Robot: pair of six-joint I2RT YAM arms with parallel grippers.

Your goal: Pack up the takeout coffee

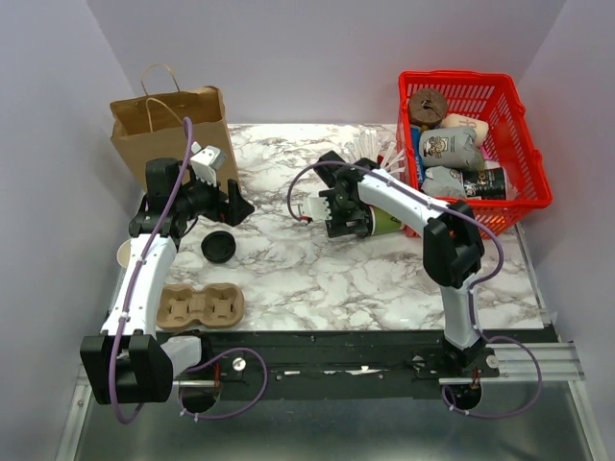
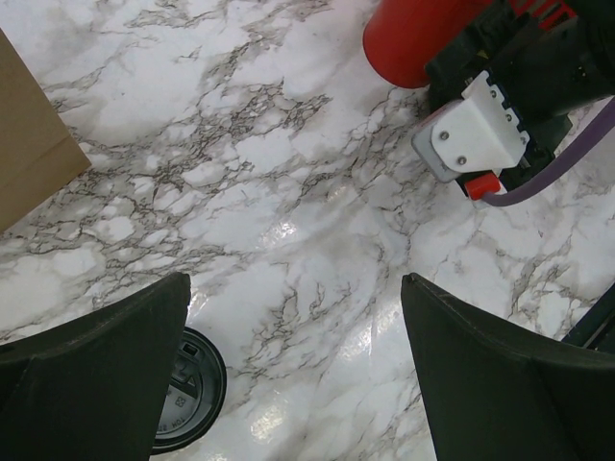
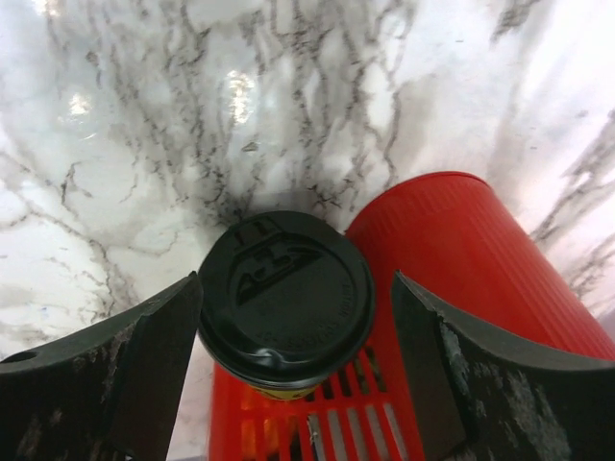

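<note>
The takeout coffee (image 1: pixel 386 223) is an olive-green cup with a black lid (image 3: pixel 286 298). It lies tilted at mid-table, and its lid faces my right wrist camera. My right gripper (image 1: pixel 356 224) is open, with one finger on each side of the lid (image 3: pixel 296 279). The left finger is at the lid's edge and the right finger stands a little apart from it. My left gripper (image 1: pixel 240 206) is open and empty above bare marble (image 2: pixel 293 279), in front of the brown paper bag (image 1: pixel 173 130).
A red cup (image 3: pixel 461 250) of white sticks (image 1: pixel 368 147) stands right beside the coffee. A loose black lid (image 1: pixel 219 247) lies by my left finger (image 2: pixel 187 389). A cardboard cup carrier (image 1: pixel 199 307) and a cream cup (image 1: pixel 123 254) sit at near left. A red basket (image 1: pixel 509 216) of items stands at far right.
</note>
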